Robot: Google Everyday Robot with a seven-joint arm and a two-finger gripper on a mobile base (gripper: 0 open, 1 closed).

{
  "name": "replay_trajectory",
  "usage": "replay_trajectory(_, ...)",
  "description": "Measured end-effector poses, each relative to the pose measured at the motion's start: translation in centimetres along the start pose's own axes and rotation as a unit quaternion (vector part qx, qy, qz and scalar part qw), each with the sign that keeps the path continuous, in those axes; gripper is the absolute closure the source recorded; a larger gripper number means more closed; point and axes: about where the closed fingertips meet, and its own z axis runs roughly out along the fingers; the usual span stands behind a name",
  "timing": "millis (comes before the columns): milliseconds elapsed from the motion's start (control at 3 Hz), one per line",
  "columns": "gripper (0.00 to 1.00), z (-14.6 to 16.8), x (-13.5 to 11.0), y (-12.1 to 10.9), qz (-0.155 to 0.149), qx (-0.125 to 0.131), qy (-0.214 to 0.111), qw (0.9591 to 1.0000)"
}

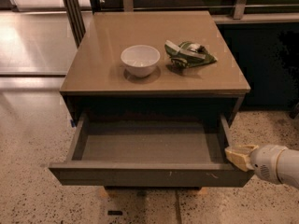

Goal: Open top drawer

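The top drawer (149, 175) of the brown cabinet stands pulled far out, showing its shallow grey interior (149, 146), which holds nothing. Its dark front has small pale scratches near the right end. My gripper (238, 157) comes in from the lower right on a white arm. Its pale tan fingers sit at the drawer's right front corner, touching or just beside the side wall.
On the cabinet top (103, 64) stand a white bowl (140, 59) and a crumpled green snack bag (188, 53). Speckled floor lies around the cabinet. A dark wall panel (266, 64) is at the right, metal posts (72, 10) at the back left.
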Motion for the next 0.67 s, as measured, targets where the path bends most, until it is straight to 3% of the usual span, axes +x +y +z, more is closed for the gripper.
replay_trajectory(333,0.83,-0.12,-0.40,0.35,-0.039,-0.001,-0.008,0.9992)
replay_trajectory(667,0.60,-0.11,-0.39,0.34,-0.039,-0.001,-0.007,0.9992)
